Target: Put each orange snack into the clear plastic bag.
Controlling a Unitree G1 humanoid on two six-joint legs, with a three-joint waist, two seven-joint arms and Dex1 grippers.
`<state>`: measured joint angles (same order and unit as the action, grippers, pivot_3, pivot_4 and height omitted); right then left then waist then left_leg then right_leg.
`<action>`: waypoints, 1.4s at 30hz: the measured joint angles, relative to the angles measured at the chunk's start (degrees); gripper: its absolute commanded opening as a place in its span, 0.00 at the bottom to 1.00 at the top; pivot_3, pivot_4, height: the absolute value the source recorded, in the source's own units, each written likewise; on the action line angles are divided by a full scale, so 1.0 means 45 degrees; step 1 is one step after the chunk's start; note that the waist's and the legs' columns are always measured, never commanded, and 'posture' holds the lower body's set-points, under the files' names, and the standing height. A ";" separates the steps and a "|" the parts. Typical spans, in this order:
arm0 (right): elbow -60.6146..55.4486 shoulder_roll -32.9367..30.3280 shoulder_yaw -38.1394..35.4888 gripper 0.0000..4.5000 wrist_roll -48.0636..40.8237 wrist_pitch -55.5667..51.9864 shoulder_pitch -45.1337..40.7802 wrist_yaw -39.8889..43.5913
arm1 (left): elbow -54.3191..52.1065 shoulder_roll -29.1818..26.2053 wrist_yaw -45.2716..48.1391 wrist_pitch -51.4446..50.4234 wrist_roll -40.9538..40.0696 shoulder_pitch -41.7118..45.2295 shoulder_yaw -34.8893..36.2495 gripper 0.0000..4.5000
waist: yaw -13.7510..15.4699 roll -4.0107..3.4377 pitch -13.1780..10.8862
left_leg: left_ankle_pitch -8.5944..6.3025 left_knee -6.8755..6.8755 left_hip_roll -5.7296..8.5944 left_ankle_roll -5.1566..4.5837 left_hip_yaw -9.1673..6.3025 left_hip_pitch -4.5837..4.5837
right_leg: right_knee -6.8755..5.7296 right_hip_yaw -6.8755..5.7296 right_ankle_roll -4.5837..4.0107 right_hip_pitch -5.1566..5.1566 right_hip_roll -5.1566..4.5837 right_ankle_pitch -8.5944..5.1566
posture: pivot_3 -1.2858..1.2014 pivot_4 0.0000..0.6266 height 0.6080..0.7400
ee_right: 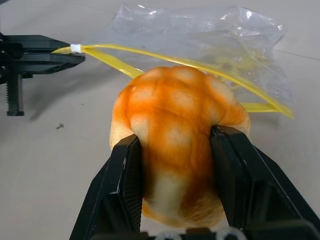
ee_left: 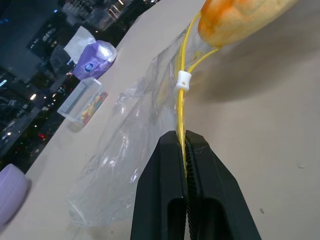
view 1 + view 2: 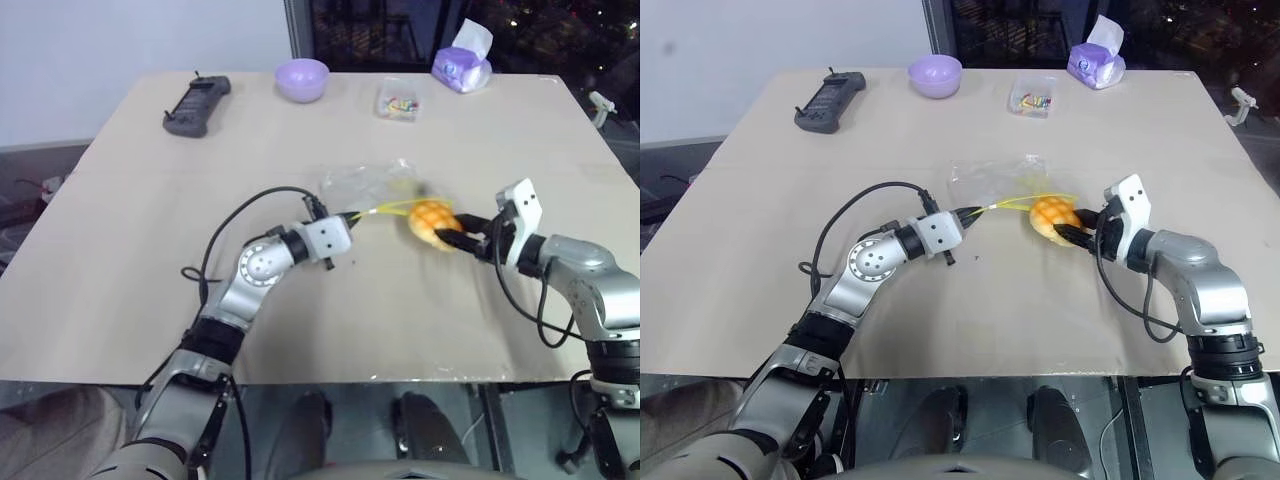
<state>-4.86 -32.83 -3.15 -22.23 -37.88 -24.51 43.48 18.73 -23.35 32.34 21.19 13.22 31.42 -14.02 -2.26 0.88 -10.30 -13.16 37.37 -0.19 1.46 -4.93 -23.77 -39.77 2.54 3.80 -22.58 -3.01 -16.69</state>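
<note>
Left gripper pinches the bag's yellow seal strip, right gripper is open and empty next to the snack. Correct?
Not quite. The right gripper isn't empty: its fingers clamp the orange snack, as the right wrist view shows. The left gripper does pinch the yellow seal strip of the clear plastic bag.

Arm shells: silver-grey metal, rounded joint housings, a round disc at the left elbow
Wrist blocks: white, boxy, one behind each gripper
left gripper (image 2: 184,142): two black tapered fingers, ribbed inner faces
right gripper (image 1: 176,150): black, broad flat fingers
Cables: black, looping loosely beside both forearms
</note>
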 measured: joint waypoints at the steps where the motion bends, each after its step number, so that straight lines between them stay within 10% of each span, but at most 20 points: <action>1: 0.0259 0.0075 0.0000 0.47 0.0085 0.0035 -0.0151 -0.0147 | -0.0079 0.0058 0.0093 0.0033 -0.0047 -0.0040 -0.0015 0.00 | -0.0007 -0.0001 0.0000 | 0.0000 0.0000 0.0000 0.0000 0.0003 0.0001 | -0.0002 0.0002 0.0000 0.0000 -0.0001 0.0000 | 0.52 0.24 1.00; 30: 0.1541 0.2079 0.1761 0.47 0.1692 0.0793 -0.2394 -0.2266 | -0.0524 0.0808 0.0924 0.0095 -0.0401 -0.0124 -0.0520 0.00 | -0.0017 -0.0006 -0.0003 | 0.0001 0.0000 0.0000 0.0001 0.0001 0.0000 | -0.0007 0.0001 0.0000 -0.0007 0.0000 0.0000 | 0.52 0.24 1.00; 35: 0.2091 0.2915 0.0530 0.94 0.1099 0.0561 -0.2933 -0.3060 | -0.0526 0.0964 0.0933 0.0095 -0.0406 -0.0117 -0.0566 0.00 | -0.0015 -0.0006 -0.0003 | 0.0001 -0.0005 -0.0001 0.0001 -0.0001 -0.0004 | 0.0000 0.0001 -0.0001 -0.0011 0.0001 0.0000 | 0.52 0.24 1.00; 42: 0.1582 0.3020 0.0383 0.98 0.0264 -0.0267 -0.2872 -0.2762 | -0.0526 0.0975 0.0934 0.0095 -0.0448 -0.0103 -0.0564 0.00 | -0.0020 -0.0008 -0.0003 | 0.0000 -0.0005 0.0000 0.0000 0.0000 -0.0003 | -0.0003 0.0001 -0.0001 -0.0010 0.0001 0.0000 | 0.52 0.24 1.00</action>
<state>2.26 -19.24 -1.42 -21.05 -39.08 -37.43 31.05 16.36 -18.96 36.54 21.62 11.20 30.96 -16.56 -2.35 0.85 -10.32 -13.15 37.35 -0.19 1.45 -4.93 -23.78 -39.79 2.54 3.80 -22.63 -3.00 -16.69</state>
